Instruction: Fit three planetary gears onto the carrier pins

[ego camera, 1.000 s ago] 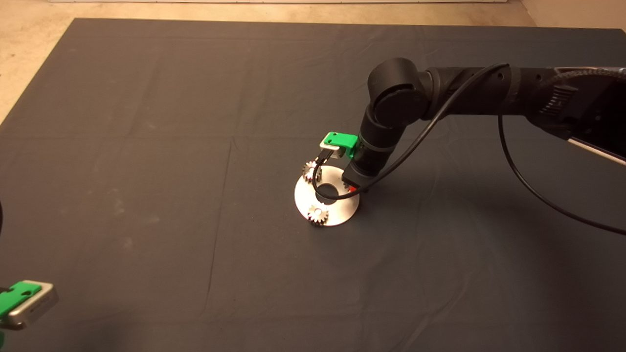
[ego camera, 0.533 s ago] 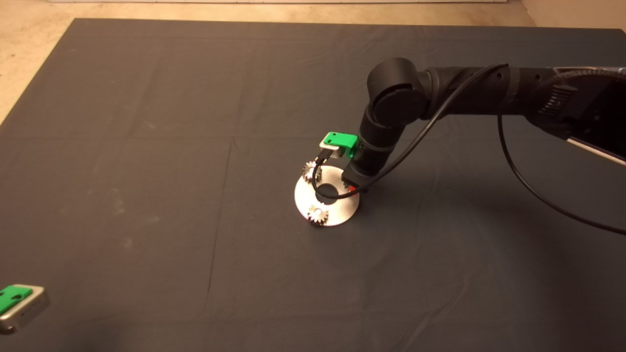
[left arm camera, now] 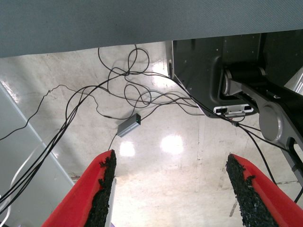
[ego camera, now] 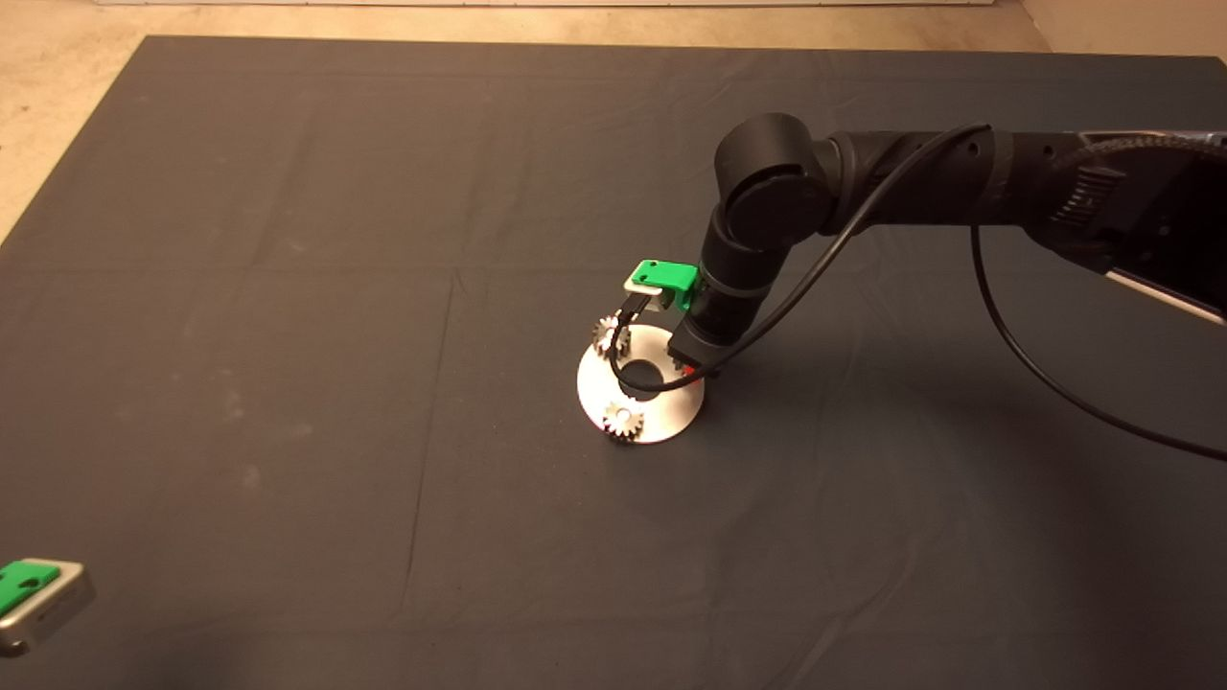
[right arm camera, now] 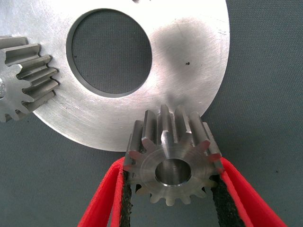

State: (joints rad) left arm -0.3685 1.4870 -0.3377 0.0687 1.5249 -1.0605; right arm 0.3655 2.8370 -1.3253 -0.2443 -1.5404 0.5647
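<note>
- I am seeing the third gear (right arm camera: 171, 163) sitting between my right gripper's (right arm camera: 171, 198) pads, clamped, at the disc (right arm camera: 189, 71) rim.
- Two gears (ego camera: 622, 420) are sitting on the disc beyond it.
- My left gripper (left arm camera: 173, 189) is hanging spread wide, holding nothing, over floor cables (left arm camera: 118, 90).

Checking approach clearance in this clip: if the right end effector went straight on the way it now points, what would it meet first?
Probably the carrier disc: the right end effector, shut on a planetary gear, points down at the disc's rim. Whether a pin lies under the gear is hidden, and depth is unclear.
</note>
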